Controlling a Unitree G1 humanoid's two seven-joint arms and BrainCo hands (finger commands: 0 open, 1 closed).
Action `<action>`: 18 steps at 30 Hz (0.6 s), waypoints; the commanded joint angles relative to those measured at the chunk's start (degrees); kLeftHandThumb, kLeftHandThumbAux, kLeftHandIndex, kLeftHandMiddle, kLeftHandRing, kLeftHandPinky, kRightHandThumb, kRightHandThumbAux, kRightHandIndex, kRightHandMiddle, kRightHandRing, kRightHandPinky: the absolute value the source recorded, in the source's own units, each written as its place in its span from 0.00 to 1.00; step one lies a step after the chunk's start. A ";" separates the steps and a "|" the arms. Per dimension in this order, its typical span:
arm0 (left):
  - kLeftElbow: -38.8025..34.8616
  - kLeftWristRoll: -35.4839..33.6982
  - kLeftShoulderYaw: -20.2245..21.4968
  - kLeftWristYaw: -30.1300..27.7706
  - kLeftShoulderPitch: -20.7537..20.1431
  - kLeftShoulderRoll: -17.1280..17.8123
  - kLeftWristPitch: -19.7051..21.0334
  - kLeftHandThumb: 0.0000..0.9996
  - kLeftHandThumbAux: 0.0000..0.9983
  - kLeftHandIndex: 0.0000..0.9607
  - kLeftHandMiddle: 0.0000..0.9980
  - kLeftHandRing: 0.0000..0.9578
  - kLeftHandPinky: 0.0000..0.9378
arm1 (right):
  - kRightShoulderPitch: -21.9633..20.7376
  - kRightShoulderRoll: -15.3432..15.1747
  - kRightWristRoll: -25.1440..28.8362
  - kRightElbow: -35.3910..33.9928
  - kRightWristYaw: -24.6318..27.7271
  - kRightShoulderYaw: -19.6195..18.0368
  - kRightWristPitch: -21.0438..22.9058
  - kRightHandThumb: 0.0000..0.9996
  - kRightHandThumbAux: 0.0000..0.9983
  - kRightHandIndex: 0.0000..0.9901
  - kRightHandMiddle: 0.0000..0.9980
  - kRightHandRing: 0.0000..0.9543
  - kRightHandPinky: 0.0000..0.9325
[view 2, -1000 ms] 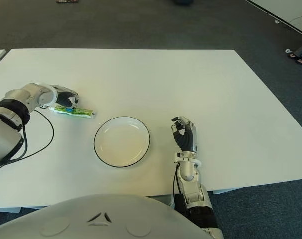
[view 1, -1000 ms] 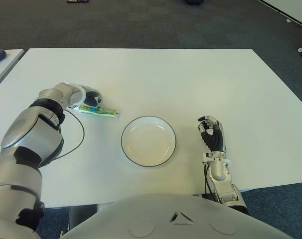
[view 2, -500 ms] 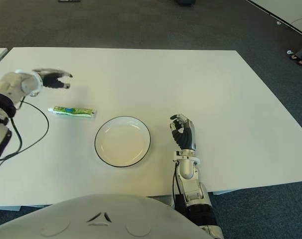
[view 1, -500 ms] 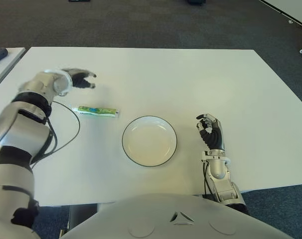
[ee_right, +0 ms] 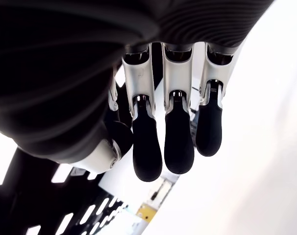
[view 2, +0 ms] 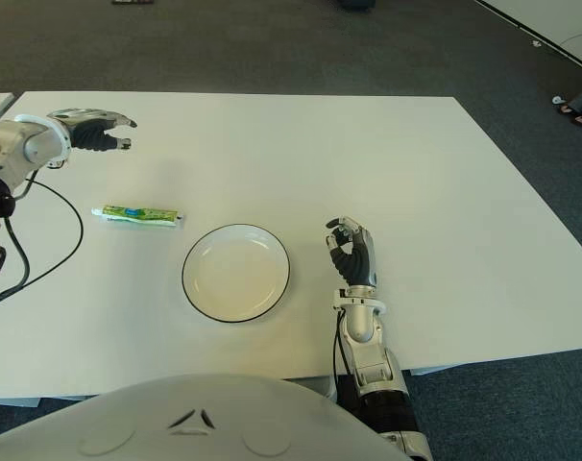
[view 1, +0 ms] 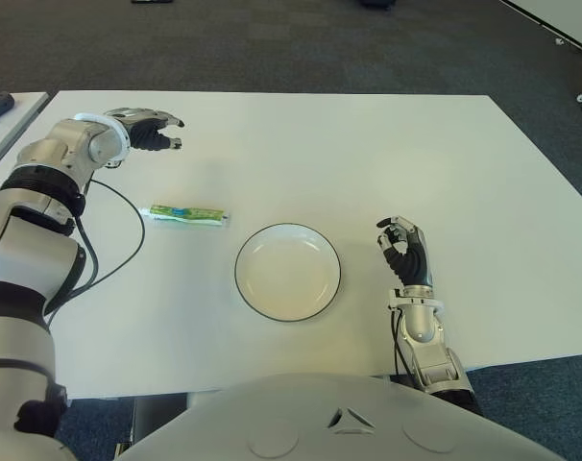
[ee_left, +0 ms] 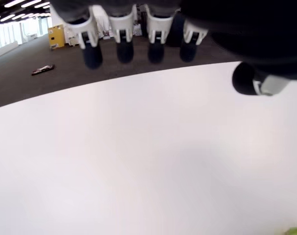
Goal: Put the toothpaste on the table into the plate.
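1. Left eye view shows the left hand (view 1: 149,132) up over the white bench (view 1: 368,154), fingers spread and holding nothing.
2. Toothpaste (view 1: 186,214) lies flat on the bench, apart from that hand, on the side nearer the robot.
3. Beside the tube sits the plate (view 1: 287,272), not touching it.
4. Right hand (view 1: 404,257) shows just past the plate on its far side from the tube, fingers curled and holding nothing.
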 commanded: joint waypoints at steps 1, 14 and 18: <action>-0.73 1.92 -1.32 0.17 2.12 1.15 -1.26 0.60 0.16 0.00 0.01 0.03 0.07 | -0.80 -0.13 1.27 1.34 0.82 -0.11 -1.04 0.70 0.74 0.43 0.67 0.68 0.58; -12.17 3.07 -1.56 -5.24 7.75 5.68 -4.87 0.59 0.10 0.00 0.00 0.00 0.00 | -1.58 -0.08 1.36 2.06 0.95 -0.18 -1.20 0.70 0.73 0.44 0.67 0.68 0.56; -15.53 3.55 -1.48 -7.03 9.52 6.71 -5.06 0.59 0.09 0.00 0.00 0.00 0.00 | -1.80 0.09 1.52 2.36 0.74 -0.29 -1.32 0.70 0.73 0.44 0.68 0.68 0.58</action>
